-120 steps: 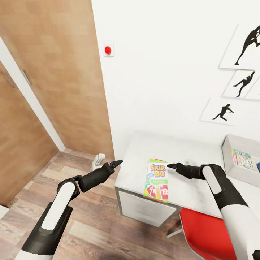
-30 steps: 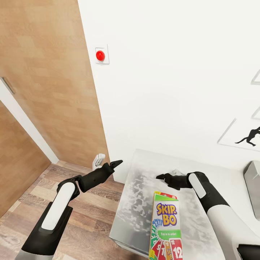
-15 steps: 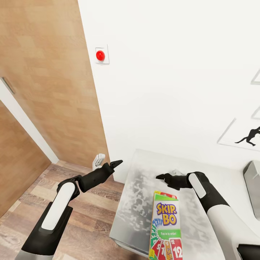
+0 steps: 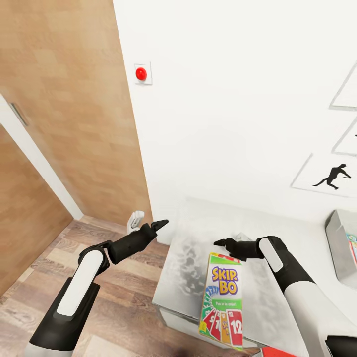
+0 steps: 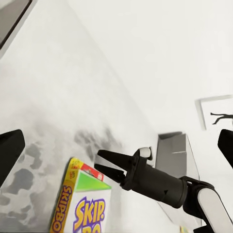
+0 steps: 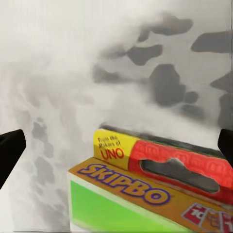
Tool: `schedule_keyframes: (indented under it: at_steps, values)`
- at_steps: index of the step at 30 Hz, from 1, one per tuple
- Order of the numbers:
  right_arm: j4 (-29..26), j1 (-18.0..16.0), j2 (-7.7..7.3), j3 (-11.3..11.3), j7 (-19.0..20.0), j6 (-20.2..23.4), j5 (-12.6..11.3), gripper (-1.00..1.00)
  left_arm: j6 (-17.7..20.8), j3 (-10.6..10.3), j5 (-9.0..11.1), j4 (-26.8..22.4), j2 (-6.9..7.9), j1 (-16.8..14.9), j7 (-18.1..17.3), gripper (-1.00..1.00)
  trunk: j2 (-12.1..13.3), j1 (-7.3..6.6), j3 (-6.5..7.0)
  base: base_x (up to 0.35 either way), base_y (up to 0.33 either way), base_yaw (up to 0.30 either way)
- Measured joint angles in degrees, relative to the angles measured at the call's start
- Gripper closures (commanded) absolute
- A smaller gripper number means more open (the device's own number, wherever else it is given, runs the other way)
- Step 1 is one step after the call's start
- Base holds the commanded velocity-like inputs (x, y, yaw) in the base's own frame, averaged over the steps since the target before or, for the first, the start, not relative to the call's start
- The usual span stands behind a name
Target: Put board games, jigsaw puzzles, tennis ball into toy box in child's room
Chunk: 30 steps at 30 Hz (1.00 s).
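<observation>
A green, yellow and red board game lettered SKIP-BO (image 4: pixel 222 300) lies flat on the light grey table (image 4: pixel 186 267), its near end at the table's front edge. My right gripper (image 4: pixel 220 242) hovers open just past the box's far end; the right wrist view looks down on that end of the box (image 6: pixel 145 194). My left gripper (image 4: pixel 161 224) hangs open over the floor, left of the table. In the left wrist view the box (image 5: pixel 90 208) lies below the right gripper (image 5: pixel 108 165). The pale grey toy box (image 4: pixel 339 245) stands at the table's right, something colourful inside.
Wood-panelled doors (image 4: pixel 64 129) fill the left, with wooden floor (image 4: pixel 44 287) below them. A red button (image 4: pixel 141 74) and framed silhouette pictures (image 4: pixel 329 178) hang on the white wall. A small white fitting (image 4: pixel 135 218) sits on my left arm's wrist. A red chair (image 4: pixel 277 353) peeks under the table's front.
The whole picture has shifted, so the camera moved: the table and SKIP-BO box sit higher in view and more of the toy box shows. Both arms keep their pose.
</observation>
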Motion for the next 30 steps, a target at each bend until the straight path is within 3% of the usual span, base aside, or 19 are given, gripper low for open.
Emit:
schedule_keyframes:
  at_steps: [30]
  values:
    - [0.16, -0.09, 0.08, 0.07, -0.05, -0.28, 0.52, -1.00, 0.00, 0.03, 0.00, -0.01, 0.00, 0.01, 0.00, -1.00, -0.02, -0.03, 0.00, -0.014, 0.000, 0.000]
